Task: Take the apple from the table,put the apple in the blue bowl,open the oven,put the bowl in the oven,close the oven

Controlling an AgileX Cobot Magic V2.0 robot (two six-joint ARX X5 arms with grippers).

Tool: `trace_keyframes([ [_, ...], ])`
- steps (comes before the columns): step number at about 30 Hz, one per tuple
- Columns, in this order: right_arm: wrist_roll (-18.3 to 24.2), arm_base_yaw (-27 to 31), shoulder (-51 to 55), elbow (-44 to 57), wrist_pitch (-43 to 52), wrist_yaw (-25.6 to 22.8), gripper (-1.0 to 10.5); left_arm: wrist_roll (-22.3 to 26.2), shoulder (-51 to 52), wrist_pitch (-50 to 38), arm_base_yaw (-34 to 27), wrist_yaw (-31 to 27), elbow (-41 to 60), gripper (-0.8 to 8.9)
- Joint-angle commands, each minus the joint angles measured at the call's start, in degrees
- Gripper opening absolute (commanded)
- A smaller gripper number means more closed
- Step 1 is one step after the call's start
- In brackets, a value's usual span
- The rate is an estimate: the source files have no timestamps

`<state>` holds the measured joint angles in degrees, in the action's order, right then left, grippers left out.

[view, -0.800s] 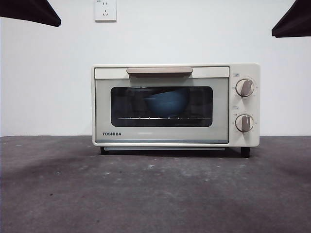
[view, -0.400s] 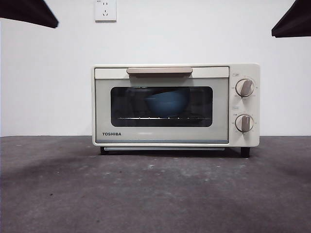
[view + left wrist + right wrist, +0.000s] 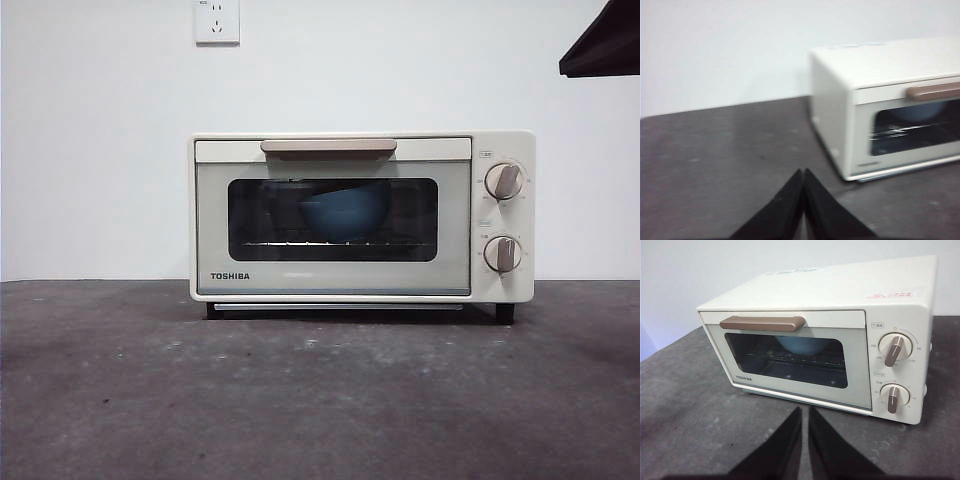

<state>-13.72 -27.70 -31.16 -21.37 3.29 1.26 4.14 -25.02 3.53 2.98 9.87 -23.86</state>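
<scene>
1. The TOSHIBA oven stands door-closed on the table.
2. The blue bowl sits inside on the rack, behind the glass.
3. A wall socket is above.
4. The left gripper is clenched on nothing; the right gripper is nearly closed, also on nothing. Both are clear of the oven.

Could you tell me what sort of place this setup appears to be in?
Probably a lab mock-up of a kitchen: a toaster oven stands alone on a scuffed grey table against a bare white wall with a socket.
</scene>
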Motion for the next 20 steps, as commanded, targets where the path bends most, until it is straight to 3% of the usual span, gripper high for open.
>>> trace_keyframes([
  [1,-0.42,-0.31,-0.15,-0.28,0.59,-0.24,0.0,1.46,6.64,-2.73,-2.40,0.02,5.88,0.07],
  [11,-0.42,-0.31,-0.15,-0.28,0.59,-0.24,0.0,1.44,22.36,4.66,-6.54,0.00,16.46,0.07],
  [20,-0.42,-0.31,-0.17,-0.28,0.57,-0.24,0.0,0.70,24.85,7.37,-6.80,0.00,22.10,0.08],
])
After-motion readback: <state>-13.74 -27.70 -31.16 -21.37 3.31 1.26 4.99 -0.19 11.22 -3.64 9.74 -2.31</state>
